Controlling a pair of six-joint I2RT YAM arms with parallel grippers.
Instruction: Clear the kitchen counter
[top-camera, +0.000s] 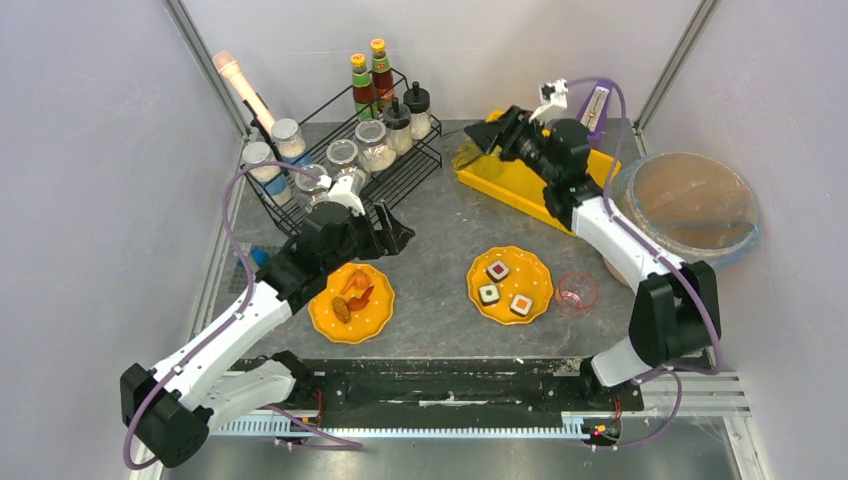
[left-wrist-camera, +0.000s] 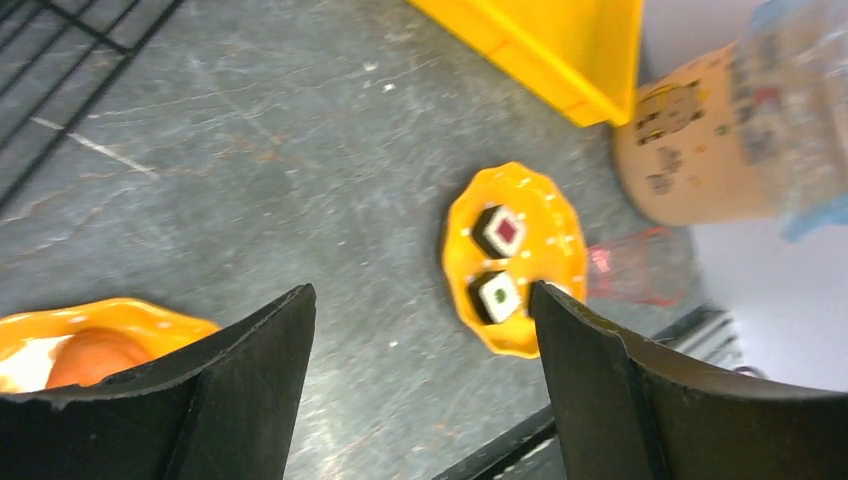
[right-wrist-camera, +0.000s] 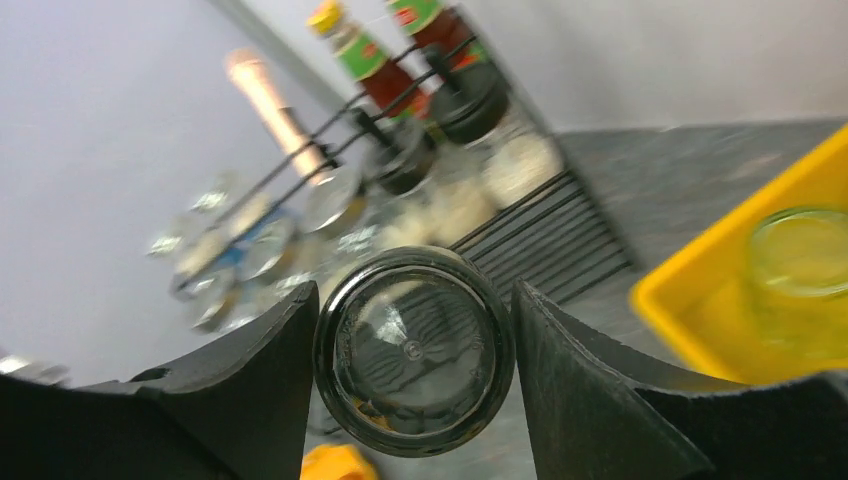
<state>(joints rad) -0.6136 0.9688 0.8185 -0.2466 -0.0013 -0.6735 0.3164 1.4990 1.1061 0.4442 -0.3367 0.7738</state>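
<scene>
The kitchen counter (top-camera: 440, 225) (left-wrist-camera: 300, 170) is a dark grey stone-look top. My right gripper (top-camera: 492, 135) (right-wrist-camera: 412, 300) hangs at the left end of the yellow tray (top-camera: 520, 182) (right-wrist-camera: 700, 300). It is shut on a dark glass jar (right-wrist-camera: 413, 350), whose round base faces the wrist camera. My left gripper (top-camera: 400, 238) (left-wrist-camera: 420, 300) stands open just in front of the black wire rack (top-camera: 405, 175), with only bare counter between its fingers. An orange plate (top-camera: 325, 320) (left-wrist-camera: 150, 312) of fried food lies below the left gripper.
A second orange plate (top-camera: 540, 265) (left-wrist-camera: 455, 245) holds three sushi pieces, with a pink cup (top-camera: 577, 292) (left-wrist-camera: 640, 265) to its right. The rack carries several jars and two sauce bottles (top-camera: 370, 80). A big round tub (top-camera: 690, 205) stands at the right edge. A pale glass (right-wrist-camera: 800, 250) sits in the tray.
</scene>
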